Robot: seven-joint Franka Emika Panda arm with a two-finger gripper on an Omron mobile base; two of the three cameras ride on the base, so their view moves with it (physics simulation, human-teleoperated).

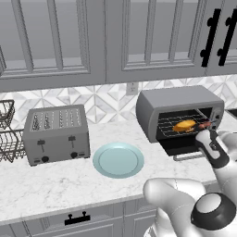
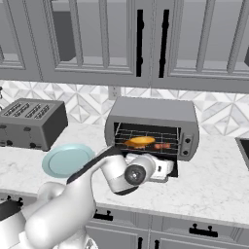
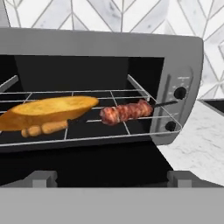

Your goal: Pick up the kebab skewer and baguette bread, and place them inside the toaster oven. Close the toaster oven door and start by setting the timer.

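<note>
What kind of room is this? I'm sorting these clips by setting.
A rendered home kitchen, most likely: a marble counter under grey cabinets, with a toaster oven holding food, a four-slot toaster and a tiled backsplash.

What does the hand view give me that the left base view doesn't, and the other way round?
Hand view alone: a close view of the two control knobs on the panel, and the skewer's stick end reaching toward that panel.

Left base view alone: the four-slot toaster, the plate on the counter, a wire rack at the left edge, and the toaster oven door hanging down open.

Both: the toaster oven open, with the baguette bread and the kebab skewer side by side on its rack, bread to the left.
</note>
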